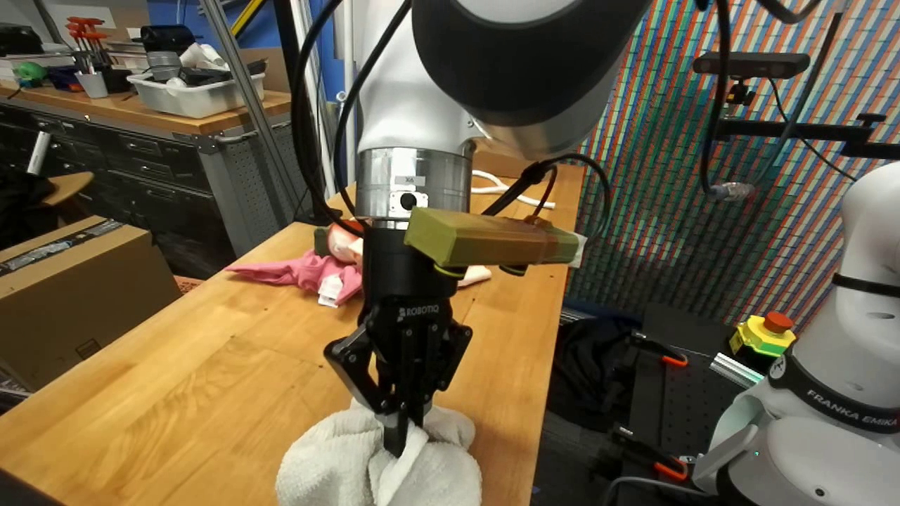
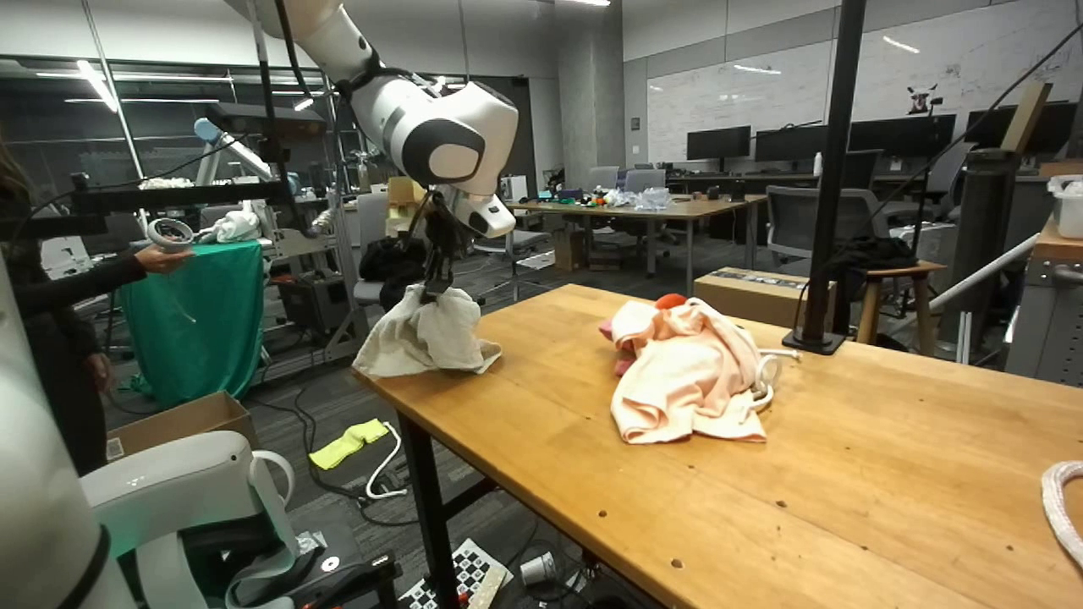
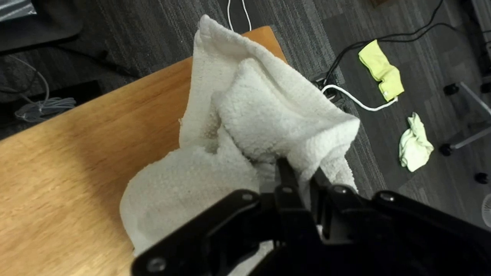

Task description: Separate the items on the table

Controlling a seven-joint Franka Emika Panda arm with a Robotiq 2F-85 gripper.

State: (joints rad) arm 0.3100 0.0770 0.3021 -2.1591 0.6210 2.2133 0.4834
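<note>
A white towel (image 1: pixel 327 464) lies bunched at one end of the wooden table (image 1: pixel 176 393). In an exterior view the towel (image 2: pixel 423 338) reaches the table corner, and in the wrist view it (image 3: pixel 188 184) hangs past the edge. My gripper (image 1: pixel 402 432) points down, shut on a raised fold of the towel; the fold shows between the fingers (image 3: pixel 301 174) in the wrist view. The fingertips are partly hidden in the cloth. Farther along the table lies a pile with a peach cloth (image 2: pixel 685 372), a pink cloth (image 1: pixel 302 273) and a red-orange item (image 2: pixel 671 301), partly hidden.
A white rope-like loop (image 2: pixel 1058 507) lies on the table. A black post (image 2: pixel 833 186) stands at the table's far edge. A yellow cloth (image 3: pixel 383 73) and a pale green cloth (image 3: pixel 415 145) lie on the floor. Another Franka arm (image 1: pixel 830 351) stands beside the table.
</note>
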